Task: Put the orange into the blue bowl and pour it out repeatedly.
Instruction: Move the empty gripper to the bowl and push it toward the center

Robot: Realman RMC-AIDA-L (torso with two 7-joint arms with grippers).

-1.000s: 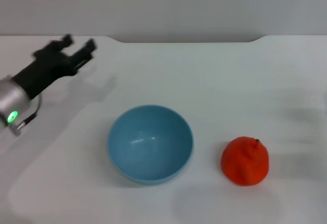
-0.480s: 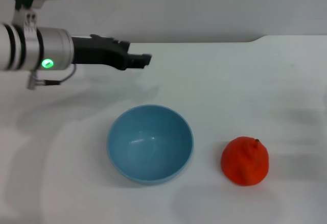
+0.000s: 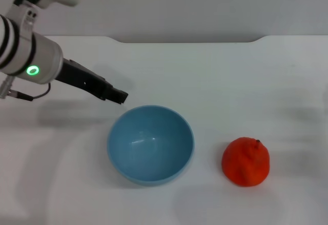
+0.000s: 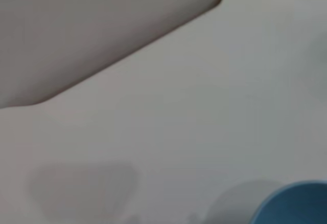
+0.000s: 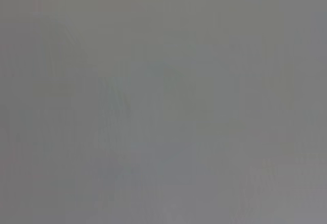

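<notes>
The blue bowl (image 3: 150, 144) stands upright and empty on the white table, near the front centre. The reddish-orange orange (image 3: 246, 161) lies on the table to the bowl's right, apart from it. My left gripper (image 3: 119, 96) reaches in from the upper left, angled down, with its black tip just above and behind the bowl's rear-left rim. It holds nothing that I can see. The bowl's rim also shows in a corner of the left wrist view (image 4: 296, 203). My right gripper is out of view, and the right wrist view shows only a plain grey surface.
The white table (image 3: 230, 81) stretches back to a grey wall. Its rear edge has a shallow recess in the middle (image 3: 184, 41). The left arm's silver link with a green light (image 3: 33, 70) hangs over the left side of the table.
The left arm has swung in from the far left and tipped downward. Its gripper has moved from above the back of the table to the bowl's rear-left rim. Bowl and orange have not moved.
</notes>
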